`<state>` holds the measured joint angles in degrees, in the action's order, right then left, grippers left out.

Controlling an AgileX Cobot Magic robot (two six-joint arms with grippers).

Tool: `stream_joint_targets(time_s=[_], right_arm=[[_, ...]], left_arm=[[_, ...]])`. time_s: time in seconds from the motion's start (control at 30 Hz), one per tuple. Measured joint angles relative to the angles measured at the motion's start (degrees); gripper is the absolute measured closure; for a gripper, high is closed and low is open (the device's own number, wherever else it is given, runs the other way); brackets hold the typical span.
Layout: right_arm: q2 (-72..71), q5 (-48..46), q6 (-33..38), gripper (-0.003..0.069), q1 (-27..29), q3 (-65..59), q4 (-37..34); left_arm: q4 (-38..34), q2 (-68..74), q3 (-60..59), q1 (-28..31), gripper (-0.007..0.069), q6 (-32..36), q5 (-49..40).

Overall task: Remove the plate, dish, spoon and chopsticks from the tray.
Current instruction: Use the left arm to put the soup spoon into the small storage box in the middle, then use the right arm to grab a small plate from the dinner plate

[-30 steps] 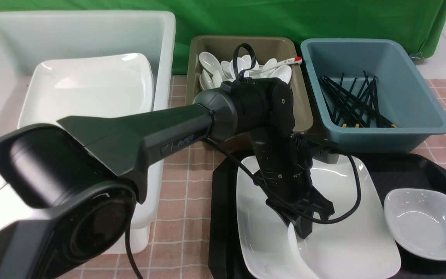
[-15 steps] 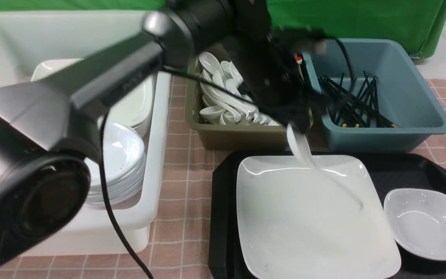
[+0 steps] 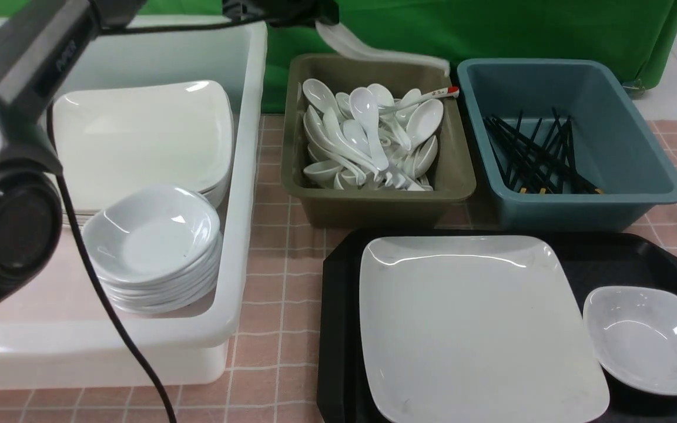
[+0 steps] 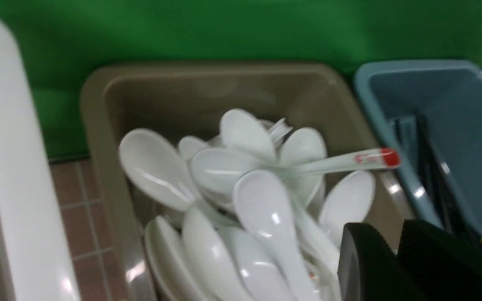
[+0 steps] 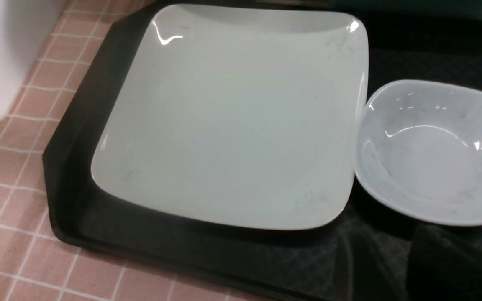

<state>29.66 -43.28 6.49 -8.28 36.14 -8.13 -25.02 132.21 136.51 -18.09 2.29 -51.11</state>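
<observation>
An olive bin [image 3: 374,200] heaped with spoons [image 3: 368,126] sits between a white tub [image 3: 244,176] and a blue bin [image 3: 585,205].

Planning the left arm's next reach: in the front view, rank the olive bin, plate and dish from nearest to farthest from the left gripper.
1. olive bin, just below the left gripper.
2. plate, on the tray's left part.
3. dish, at the tray's right side.

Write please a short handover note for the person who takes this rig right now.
Left gripper: shut on the plain white soup spoon, raised above the olive plastic bin of spoons.
Right gripper: near the small white dish; part open.
Dish and large white square plate: on the black plastic tray.
Black chopsticks: in the blue bin, none on tray.
To do: drop spoon, clear plate, dish.
</observation>
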Motion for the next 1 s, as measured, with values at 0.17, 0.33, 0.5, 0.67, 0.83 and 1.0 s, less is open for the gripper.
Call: stream_joint_targets(time_s=[0.17,0.33,0.5,0.67,0.83,1.0], right_arm=[[0.0,0.02,-0.02,0.0419,0.0,0.0,0.0],[0.0,0.02,-0.02,0.0419,0.0,0.0,0.0],[0.0,0.02,-0.02,0.042,0.0,0.0,0.0],[0.0,-0.41,0.06,0.0475,0.0,-0.02,0.0],[0.19,-3.31,1.34,0.0627,0.0,-0.02,0.39],[2.56,-10.52,1.57,0.0629,0.0,-0.02,1.09]], left_arm=[[0.66,2.06,-0.25,0.08,0.042,-2.29,-0.19],[-0.24,0.66,1.07,0.13,0.0251,-1.56,-2.03],[0.31,-3.54,5.78,0.13,0.0251,-0.75,-8.51],[4.91,-10.41,10.76,0.13,0.0456,1.9,-16.76],[7.66,-19.18,8.3,0.13,0.0618,5.22,-17.85],[7.67,-27.06,-8.16,0.13,0.0623,7.85,-18.06]])
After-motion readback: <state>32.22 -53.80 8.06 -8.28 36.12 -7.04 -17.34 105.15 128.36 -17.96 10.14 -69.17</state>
